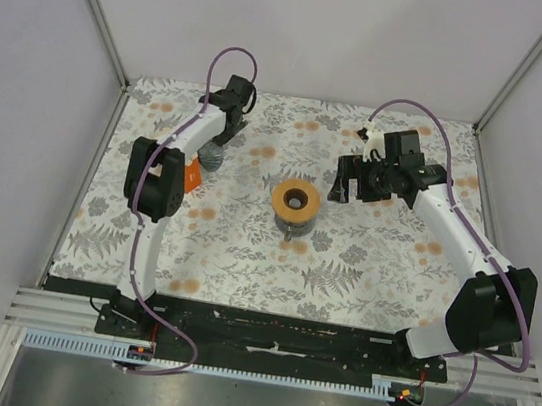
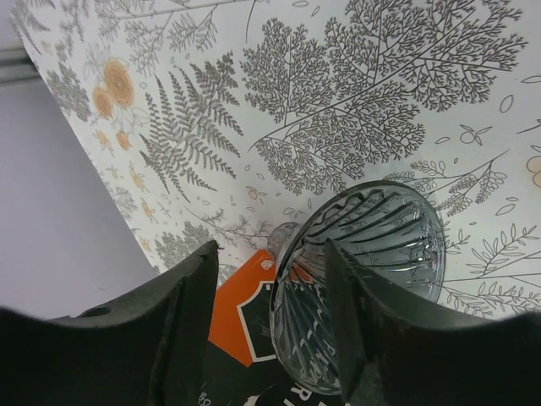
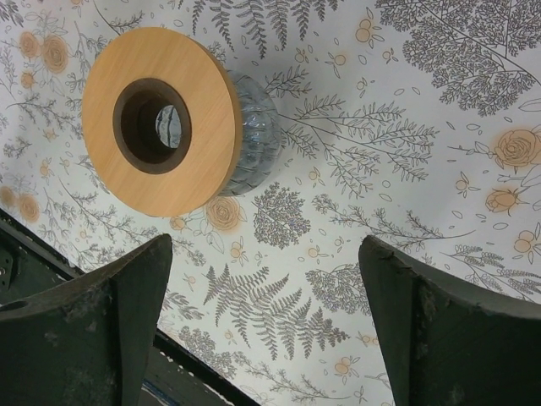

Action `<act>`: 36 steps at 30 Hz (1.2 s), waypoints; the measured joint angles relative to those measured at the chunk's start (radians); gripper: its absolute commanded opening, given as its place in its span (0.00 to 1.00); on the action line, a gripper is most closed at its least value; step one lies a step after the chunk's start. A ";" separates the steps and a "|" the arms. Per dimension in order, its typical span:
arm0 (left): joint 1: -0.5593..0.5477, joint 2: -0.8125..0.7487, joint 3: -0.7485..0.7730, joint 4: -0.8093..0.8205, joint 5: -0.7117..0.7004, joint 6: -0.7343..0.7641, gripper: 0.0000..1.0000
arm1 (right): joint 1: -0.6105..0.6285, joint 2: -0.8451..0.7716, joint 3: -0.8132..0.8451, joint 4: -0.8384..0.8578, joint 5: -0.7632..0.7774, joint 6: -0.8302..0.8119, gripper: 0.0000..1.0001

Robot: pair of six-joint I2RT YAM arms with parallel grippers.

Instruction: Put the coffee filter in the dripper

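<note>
Left wrist: dripper (image 2: 372,245) sideways, tip leftward; left end effector (image 2: 270,254), right end effector (image 3: 264,245) agape.

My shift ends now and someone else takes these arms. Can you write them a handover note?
Left gripper: open, empty, right by the dripper cone, which sits beside the orange filter packet at far left.
Right gripper: open, empty, beside the wooden ring that rests on the glass cup at centre.
Done: nothing yet; no loose filter in view.
Left: take one filter and seat it in the dripper cone.
</note>
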 measured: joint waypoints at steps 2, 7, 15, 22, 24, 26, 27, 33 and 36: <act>0.007 0.010 0.000 -0.001 -0.003 0.006 0.29 | 0.000 0.000 0.000 -0.005 0.004 -0.003 0.98; 0.026 0.021 0.003 -0.018 0.004 0.018 0.02 | 0.000 -0.001 0.000 -0.015 0.016 -0.010 0.98; 0.032 -0.037 0.037 -0.095 0.257 -0.085 0.02 | 0.007 -0.050 0.018 -0.062 0.059 -0.007 0.98; 0.008 -0.263 0.048 -0.173 0.655 -0.310 0.02 | 0.119 -0.114 0.146 -0.077 0.146 0.028 0.91; -0.014 -0.321 0.048 -0.173 0.721 -0.362 0.02 | 0.166 -0.129 0.183 -0.061 0.166 0.047 0.87; -0.056 -0.377 0.043 -0.171 0.797 -0.420 0.02 | 0.202 -0.144 0.207 -0.038 0.178 0.066 0.82; -0.080 -0.398 0.035 -0.168 0.835 -0.449 0.02 | 0.216 -0.151 0.215 -0.026 0.183 0.077 0.80; -0.209 -0.414 -0.055 -0.146 0.996 -0.559 0.02 | 0.243 -0.153 0.215 0.030 0.201 0.142 0.72; -0.230 -0.389 -0.078 -0.143 1.056 -0.590 0.02 | 0.247 -0.136 0.185 0.048 0.201 0.160 0.71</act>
